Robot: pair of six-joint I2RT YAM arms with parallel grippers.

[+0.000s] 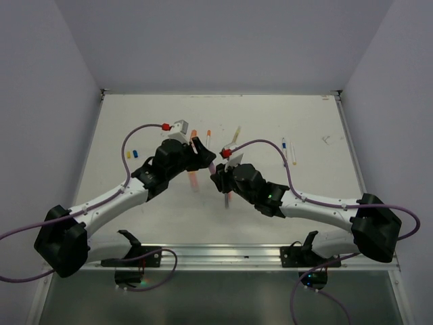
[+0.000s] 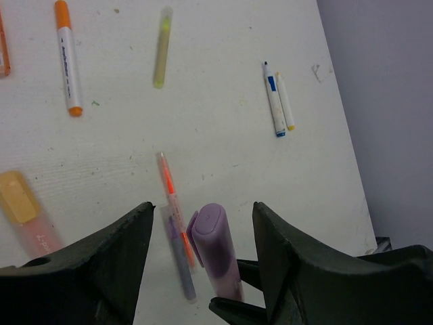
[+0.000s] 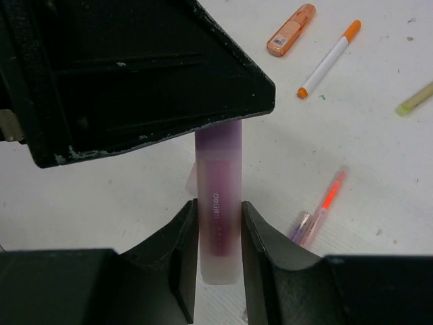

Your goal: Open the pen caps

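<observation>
Right wrist, right end effector [image 3: 218,220] gripping lilac highlighter [image 3: 218,162]

The top camera looks down from high behind the arms [image 1: 108,200] over the whole table [image 1: 135,115], while both wrist cameras sit close at mid-table — left facing far-right, right facing far-left — sharing the lilac highlighter [image 2: 218,250] and orange-capped marker [image 2: 67,57].

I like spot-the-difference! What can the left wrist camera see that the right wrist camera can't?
Only the left wrist view: the lilac cap inside the open left gripper, plus a blue-marked pen beside a yellow-tipped pen. Only the right wrist view: the lettering on the lilac highlighter, pinched by the right gripper. Both: the orange-capped white pen and the thin neon-orange pen.
</observation>
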